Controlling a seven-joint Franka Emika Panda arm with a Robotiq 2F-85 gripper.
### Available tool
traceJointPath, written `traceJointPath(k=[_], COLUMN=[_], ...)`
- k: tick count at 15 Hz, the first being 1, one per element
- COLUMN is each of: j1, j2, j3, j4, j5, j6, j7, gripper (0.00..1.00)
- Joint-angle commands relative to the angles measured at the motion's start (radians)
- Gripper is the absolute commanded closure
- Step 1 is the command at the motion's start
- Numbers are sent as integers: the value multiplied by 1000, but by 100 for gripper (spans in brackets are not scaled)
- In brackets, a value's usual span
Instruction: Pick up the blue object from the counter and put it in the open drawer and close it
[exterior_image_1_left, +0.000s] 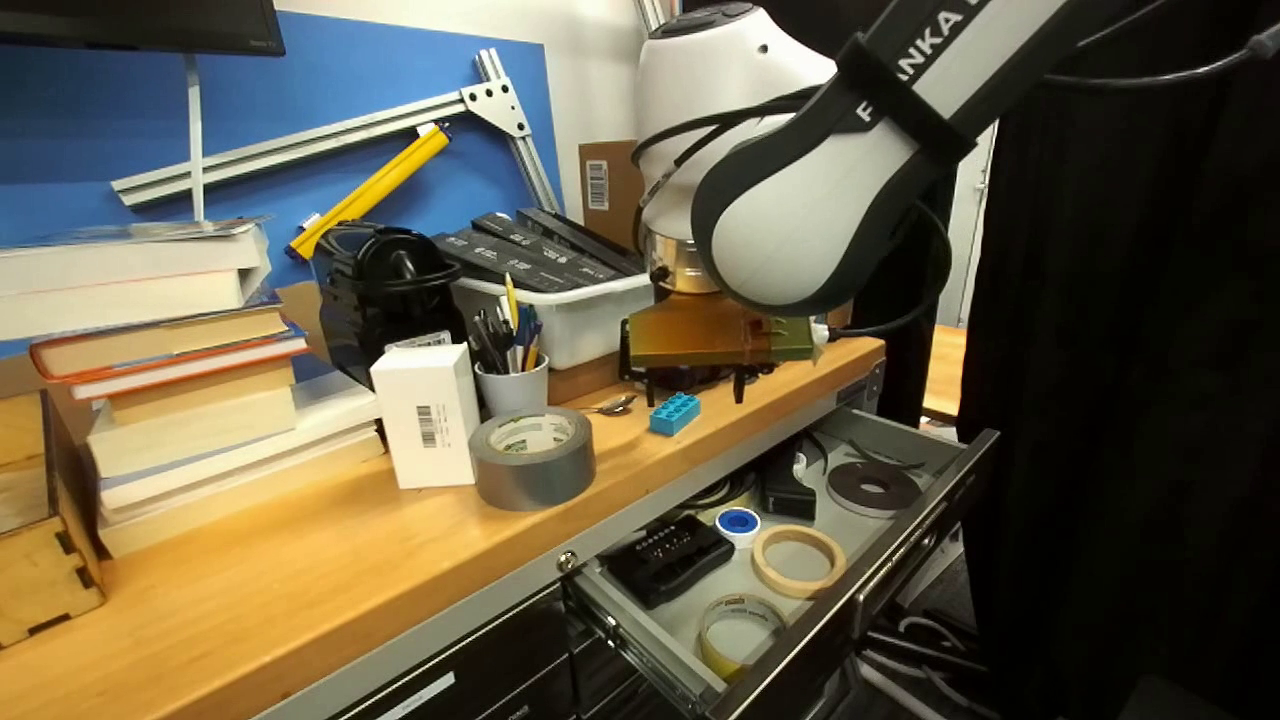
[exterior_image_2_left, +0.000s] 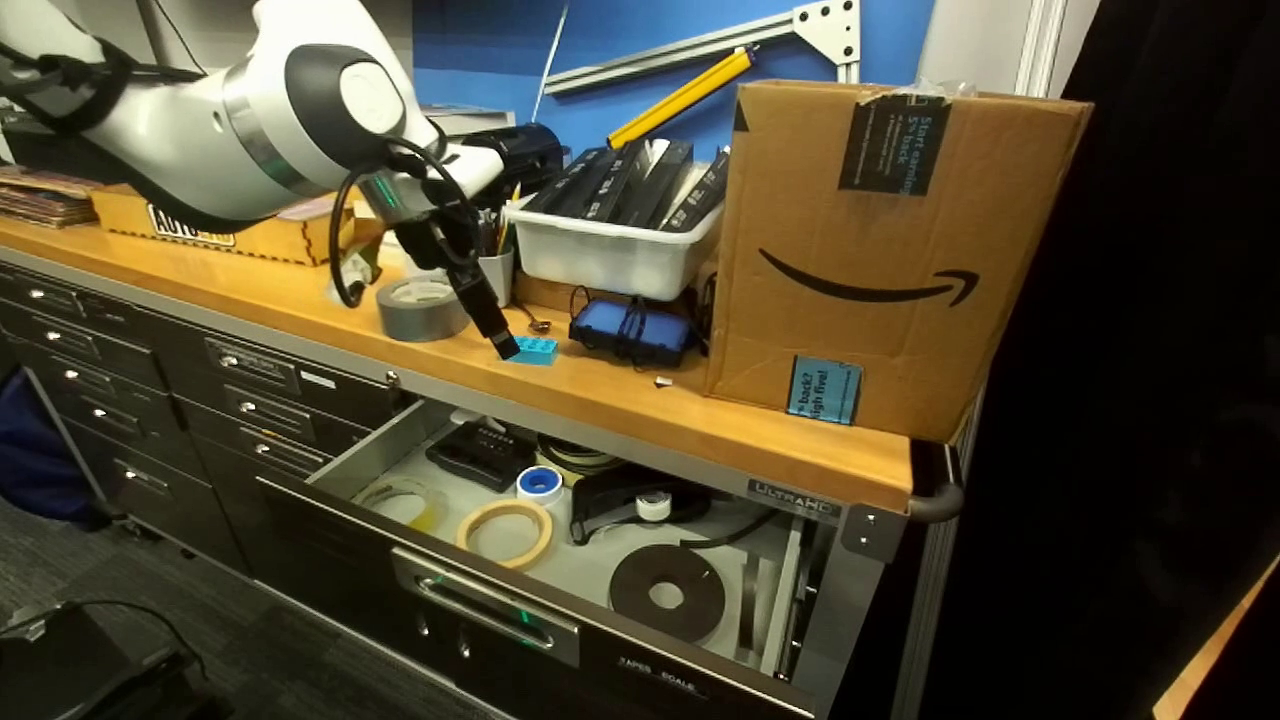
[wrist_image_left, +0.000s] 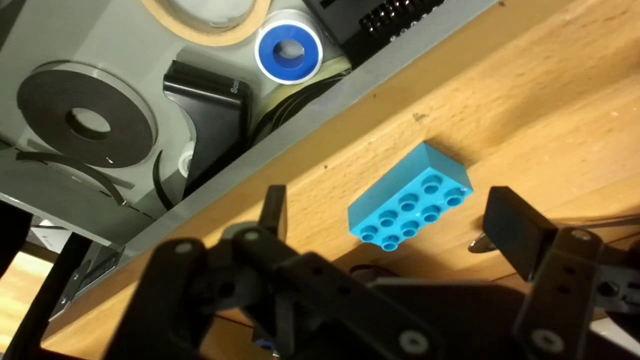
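Blue brick (wrist_image_left: 409, 197) is looking light, rigid imo; I'm favouring its long sides. Tool (wrist_image_left: 394, 217) is hovering, jaws spread.

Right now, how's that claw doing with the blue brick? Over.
Gripper open, empty. Light-blue eight-stud toy brick on wooden counter. Metal spoon nearby, perhaps in the way. Drawer open.

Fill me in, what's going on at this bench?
A white-and-black Franka arm has its open black fingers near a light-blue studded plastic brick, which sits ungripped on the light-brown wooden counter. Below it, the dark-fronted grey metal drawer stands open. Remaining: grip the brick, put it in the drawer, close the drawer.
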Motion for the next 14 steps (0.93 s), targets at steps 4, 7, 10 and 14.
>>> traceJointPath(k=[4, 7, 10, 14], j1=[72, 102, 115, 105], j2=[132, 157, 149, 89], j3=[-75, -111, -143, -153], j4=[137, 154, 133, 71], j5=[-90, -101, -70, 25], j6=[-14, -21, -30, -101], j7=[173, 194, 177, 53], gripper=[0, 34, 58, 85])
